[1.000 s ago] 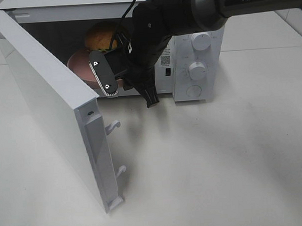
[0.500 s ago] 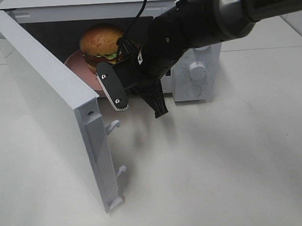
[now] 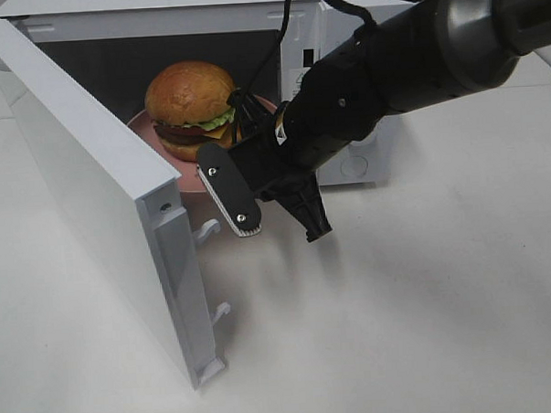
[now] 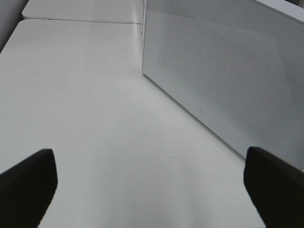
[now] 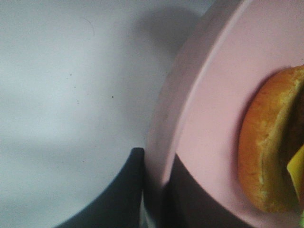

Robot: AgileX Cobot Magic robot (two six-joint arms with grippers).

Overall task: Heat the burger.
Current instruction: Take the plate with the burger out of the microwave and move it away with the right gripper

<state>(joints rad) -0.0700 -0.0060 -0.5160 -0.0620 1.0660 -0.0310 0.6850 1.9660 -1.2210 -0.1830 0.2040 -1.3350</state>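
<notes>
r gripper (image 5: 154, 190) clamped on pink dish (image 5: 209, 95) rim, burger (image 3: 190, 97) atop.

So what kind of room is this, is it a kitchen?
Probably a robot test bench set up like a kitchen corner: a white microwave with its door open, a burger on a pink dish, and a bare white table.

The microwave (image 3: 345, 121) looks like smooth white plastic or painted metal, its open door (image 3: 92, 187) carrying a finely dotted mesh panel, and the table (image 3: 426, 310) is matt white. The burger (image 3: 191, 105) has a glossy browned bun on a smooth matt pink dish (image 5: 209, 114); the right gripper (image 3: 281, 220) is matt black plastic.
</notes>
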